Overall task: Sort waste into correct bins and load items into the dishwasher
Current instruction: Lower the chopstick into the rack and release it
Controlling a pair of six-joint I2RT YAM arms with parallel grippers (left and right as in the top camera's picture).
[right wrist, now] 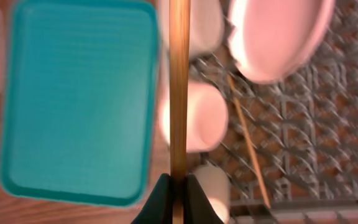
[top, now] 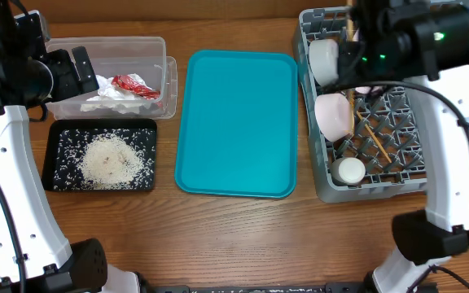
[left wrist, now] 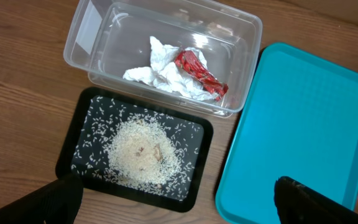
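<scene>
Chopstick (right wrist: pixel 179 93) pinched in right tool (right wrist: pixel 178 186) above wooden table (top: pixel 234 236)

From overhead you cannot see the right gripper (right wrist: pixel 179 190); the right arm (top: pixel 414 37) covers it, the large plate (right wrist: pixel 278 37) and the far end of the dish rack (top: pixel 365 189); your right wrist view is blurred behind the gripped chopstick and fingertips, and the chopstick (right wrist: pixel 179 87) and plate both run off its top edge; the left gripper (left wrist: pixel 178 186) shows only two dark fingertips cut by the bottom edge; the teal tray (left wrist: pixel 297 124) runs off the bottom.
</scene>
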